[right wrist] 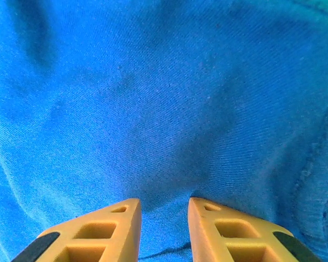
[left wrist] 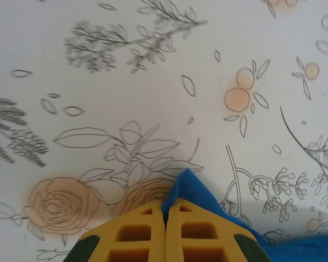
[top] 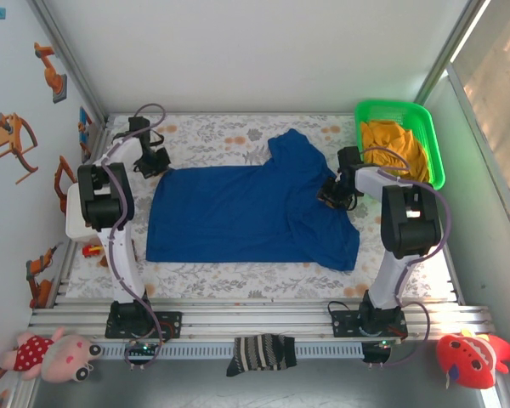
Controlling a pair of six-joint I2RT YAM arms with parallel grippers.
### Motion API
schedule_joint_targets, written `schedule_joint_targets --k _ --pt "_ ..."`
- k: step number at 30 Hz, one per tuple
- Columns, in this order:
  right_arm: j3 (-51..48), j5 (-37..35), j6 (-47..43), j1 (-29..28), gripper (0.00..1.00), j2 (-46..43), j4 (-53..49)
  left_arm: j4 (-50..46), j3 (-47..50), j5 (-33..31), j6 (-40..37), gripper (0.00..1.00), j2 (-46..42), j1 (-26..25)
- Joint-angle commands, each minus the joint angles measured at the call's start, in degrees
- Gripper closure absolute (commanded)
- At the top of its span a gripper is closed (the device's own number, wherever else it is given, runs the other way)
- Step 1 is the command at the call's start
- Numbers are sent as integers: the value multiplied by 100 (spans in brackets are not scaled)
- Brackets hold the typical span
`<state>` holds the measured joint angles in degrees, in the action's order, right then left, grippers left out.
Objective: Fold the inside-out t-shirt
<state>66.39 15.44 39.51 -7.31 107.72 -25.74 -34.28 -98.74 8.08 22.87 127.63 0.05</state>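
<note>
Robot lab cell, aluminium frame (top: 255, 310), white panel walls (top: 255, 51), plush toys (top: 55, 355)

White arms (top: 123, 255) with black joints (top: 98, 191), light purple cables (top: 150, 108), yellow windowed claw fingers (right wrist: 98, 234).

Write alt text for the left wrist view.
The left hand is shut, its yellow fingers apparently pinching a corner of the blue t-shirt. Around it lies a white table cover printed with line-drawn flowers and leaves.
</note>
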Motion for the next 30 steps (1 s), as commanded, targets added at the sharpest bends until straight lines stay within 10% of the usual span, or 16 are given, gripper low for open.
schedule_joint_targets --k 1,6,8,12,30 --pt "-34 -287 177 90 71 247 -202 614 304 84 693 100 -533 176" --pt "16 -384 220 98 71 249 -281 1146 853 -2 1230 94 -782 366" --pt "32 -397 224 115 71 249 -308 1366 970 184 1306 61 -808 457" --pt "26 -410 215 146 71 232 -318 1388 957 289 1241 37 -843 491" --pt "130 52 -621 151 74 -929 -530 1217 2400 662 1233 39 -3102 -27"
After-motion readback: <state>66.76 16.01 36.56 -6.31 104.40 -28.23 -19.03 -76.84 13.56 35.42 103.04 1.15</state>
